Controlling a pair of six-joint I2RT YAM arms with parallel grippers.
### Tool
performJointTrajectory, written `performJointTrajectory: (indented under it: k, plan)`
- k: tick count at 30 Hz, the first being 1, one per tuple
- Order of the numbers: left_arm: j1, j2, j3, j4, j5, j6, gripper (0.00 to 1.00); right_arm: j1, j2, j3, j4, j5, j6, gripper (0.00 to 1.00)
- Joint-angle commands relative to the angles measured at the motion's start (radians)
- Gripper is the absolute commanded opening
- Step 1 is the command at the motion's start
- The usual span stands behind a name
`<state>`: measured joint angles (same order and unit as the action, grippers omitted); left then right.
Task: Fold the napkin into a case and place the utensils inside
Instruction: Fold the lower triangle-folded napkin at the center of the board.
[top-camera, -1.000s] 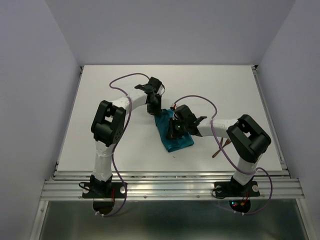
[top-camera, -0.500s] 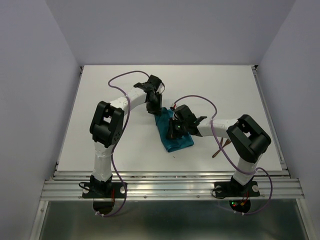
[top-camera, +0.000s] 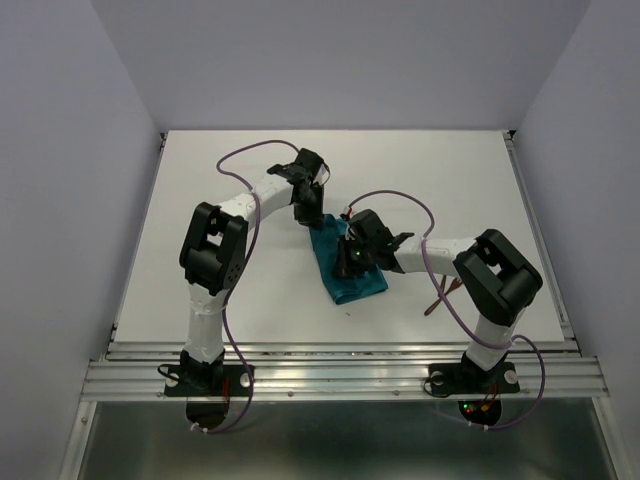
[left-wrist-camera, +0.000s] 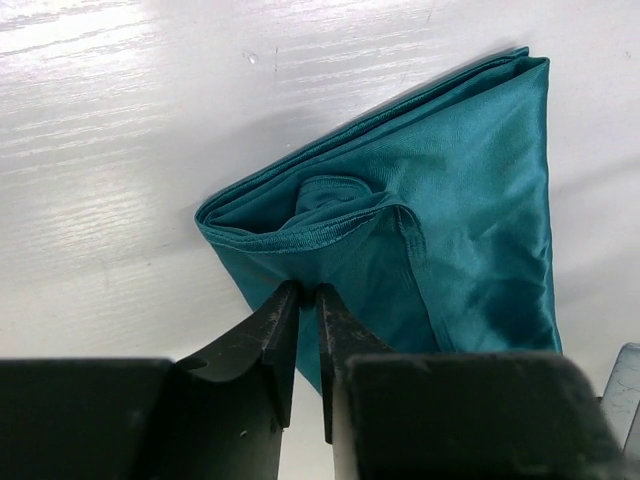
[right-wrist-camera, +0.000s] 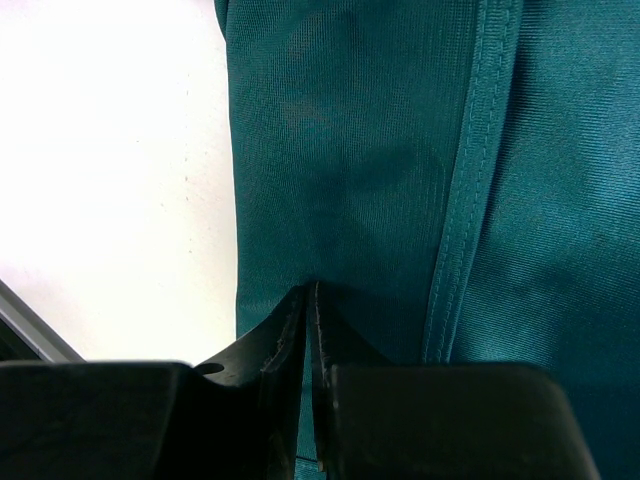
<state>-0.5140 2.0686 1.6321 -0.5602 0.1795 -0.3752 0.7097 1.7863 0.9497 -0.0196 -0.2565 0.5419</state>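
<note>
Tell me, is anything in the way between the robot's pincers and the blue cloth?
No, nothing visible is in the way. The left pincer has its tips right on the folded edge of the cloth. The right pincer is on the cloth too. Only the right one looks pinched nearly shut on it; the left is slightly open.

Soft, even overhead light keeps the white table (top-camera: 450, 170) bright with only faint shadows, pale glare streaks it in the left wrist view, the napkin (left-wrist-camera: 470, 230) looks sharp with a slight sheen, and the close fingers (right-wrist-camera: 265, 350) sit dark and soft-edged in both wrist views.
</note>
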Motion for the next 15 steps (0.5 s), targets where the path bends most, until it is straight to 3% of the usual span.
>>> performJointTrajectory:
  k: [1,4,7,13,15]
  plan:
    - [0.002,-0.031,0.043,0.02,0.032,0.004,0.22,0.0,-0.039,0.024,-0.009,0.028,-0.019,0.11]
    - [0.002,-0.016,0.049,0.031,0.055,-0.002,0.12,0.0,-0.039,0.024,-0.011,0.028,-0.019,0.11]
    - [0.002,-0.005,0.049,0.042,0.078,-0.011,0.09,0.0,-0.039,0.023,-0.013,0.025,-0.019,0.11]
    - [0.002,0.013,0.051,0.057,0.068,-0.036,0.12,0.0,-0.047,0.018,-0.016,0.025,-0.02,0.12]
    - [0.002,0.019,0.054,0.054,0.066,-0.039,0.2,0.0,-0.065,0.024,-0.028,0.034,-0.023,0.22]
